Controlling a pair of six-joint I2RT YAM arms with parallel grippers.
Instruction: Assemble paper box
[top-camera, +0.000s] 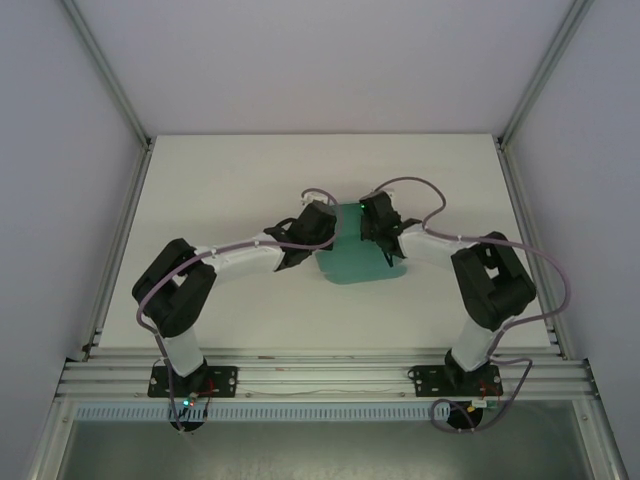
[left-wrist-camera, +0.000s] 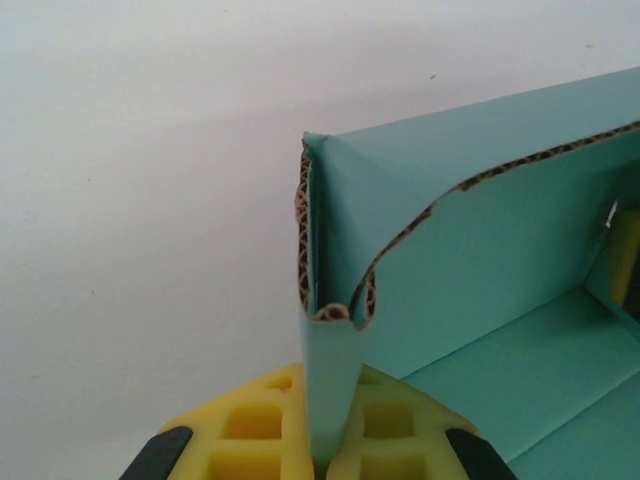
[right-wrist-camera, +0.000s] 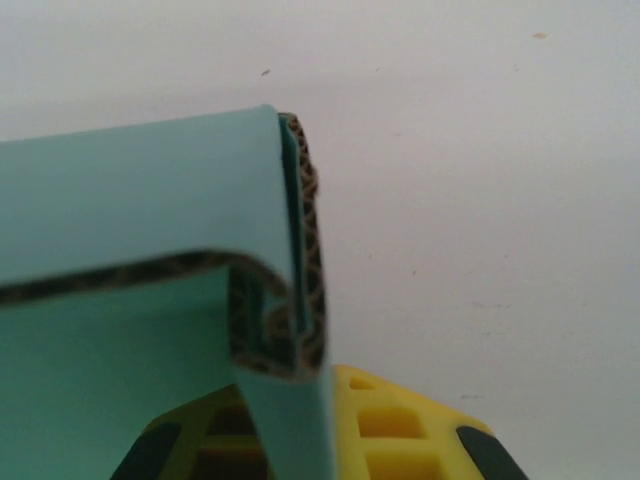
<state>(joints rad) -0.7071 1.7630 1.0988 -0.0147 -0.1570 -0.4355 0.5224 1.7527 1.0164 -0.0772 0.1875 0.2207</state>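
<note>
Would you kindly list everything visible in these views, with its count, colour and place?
paper box: one, teal-green corrugated card, partly folded, mid-table between the arms.
table: one, white, under everything.
frame rails: several, silver, along the table's edges.
cables: two, lilac, running along the arms.
left arm: one, white and black, jaws with yellow pads shut on a box wall.
right arm: one, white and black, jaws shut on the opposite wall.

My left arm (top-camera: 185, 290) and right arm (top-camera: 495, 285) reach forward with elbows out and forearms angled inward, wrists facing each other. My left tool (top-camera: 322, 236) and right tool (top-camera: 380, 238) are each pinched tight on a wall of the paper box (top-camera: 352, 264).
</note>
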